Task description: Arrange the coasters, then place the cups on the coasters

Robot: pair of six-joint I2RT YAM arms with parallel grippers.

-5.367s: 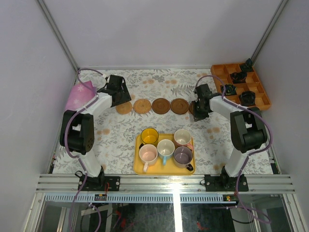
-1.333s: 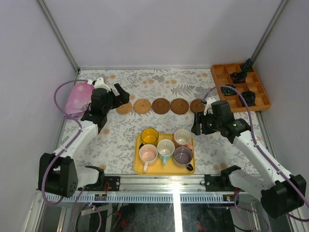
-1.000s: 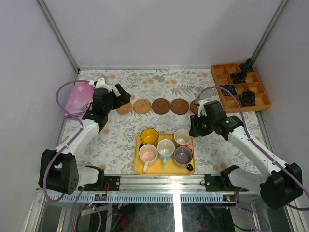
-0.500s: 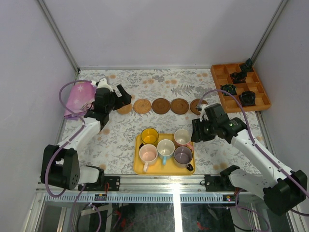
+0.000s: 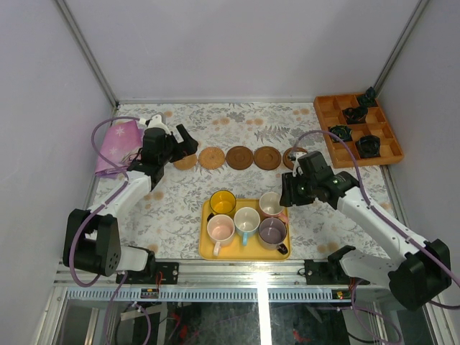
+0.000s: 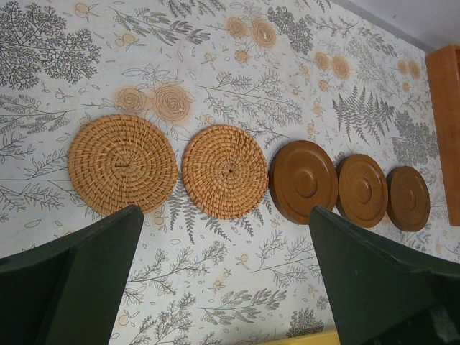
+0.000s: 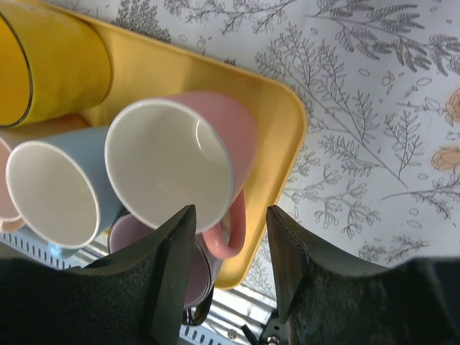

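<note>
Nearest me, the yellow tray held all 5 cups on the fern-printed tablecloth. My right gripper hung over the tray's right side, its fingers parted either side of the salmon pink cup handle without pinching it. Beyond, the 5 coasters lay in a row, 2 woven and 3 dark wood. My left gripper hovered spread wide above the woven pair. An orange compartment tray sat in the far right corner, with pale walls all round.
</note>
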